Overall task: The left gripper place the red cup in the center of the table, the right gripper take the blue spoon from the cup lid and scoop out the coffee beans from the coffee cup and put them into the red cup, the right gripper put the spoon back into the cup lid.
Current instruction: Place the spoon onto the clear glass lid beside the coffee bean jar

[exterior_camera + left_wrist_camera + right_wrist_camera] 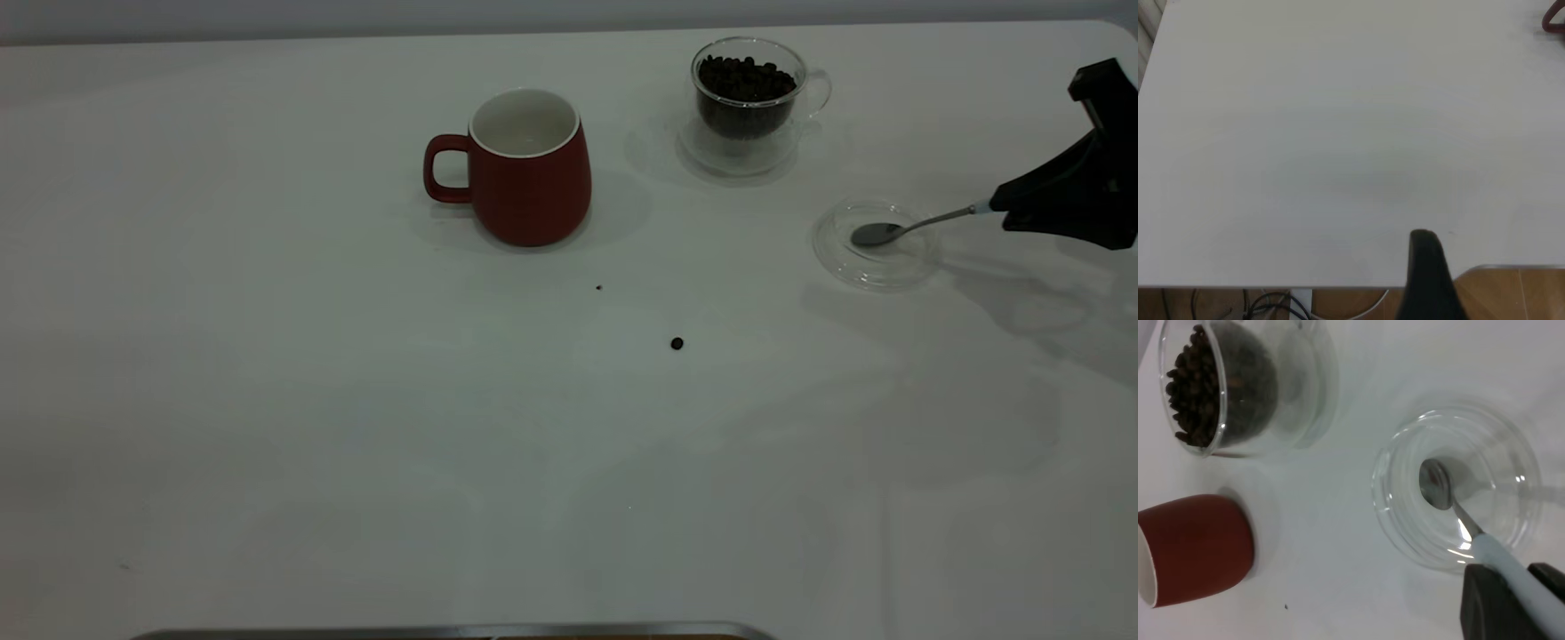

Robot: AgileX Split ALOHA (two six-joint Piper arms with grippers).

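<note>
Tabletop (267,400), plain white, holds the red cup (529,169) at centre, one stray bean (677,343) nearer. At right, the right gripper (1009,212) pinches the blue spoon (907,226) over the cup lid (876,244). Left gripper (1426,273): apparently one finger showing, spread unclear.

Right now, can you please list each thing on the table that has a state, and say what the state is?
Dark red ceramic mug: upright, looks empty.
Clear double-walled glass cup: upright, holds coffee beans.
Round clear glass lid: flat, spoon bowl inside.
Steel spoon with pale blue handle: held by its handle.
Right hand: shut on the handle.
Stray bean: loose on the white table.
</note>
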